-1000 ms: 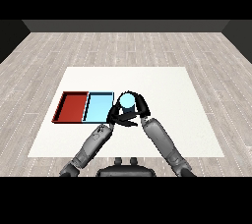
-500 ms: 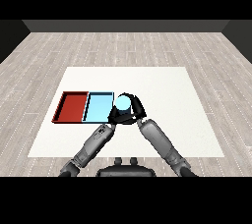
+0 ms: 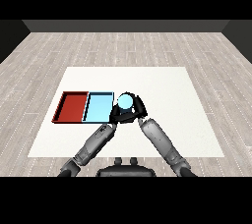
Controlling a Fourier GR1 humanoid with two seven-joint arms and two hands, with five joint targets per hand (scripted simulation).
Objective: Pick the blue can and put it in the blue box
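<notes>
- A white bench (image 3: pixel 162 85) filled the middle of the frame.
- Grey wood-plank floor (image 3: pixel 64 51) surrounded it.
- A dark wall (image 3: pixel 126 25) ran along the top.

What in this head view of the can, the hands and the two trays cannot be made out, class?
- Blue can: sides and base hidden by both hands.
- Left hand: fingers too dark against the right hand.
- Light blue tray: right edge hidden by both hands.
</notes>
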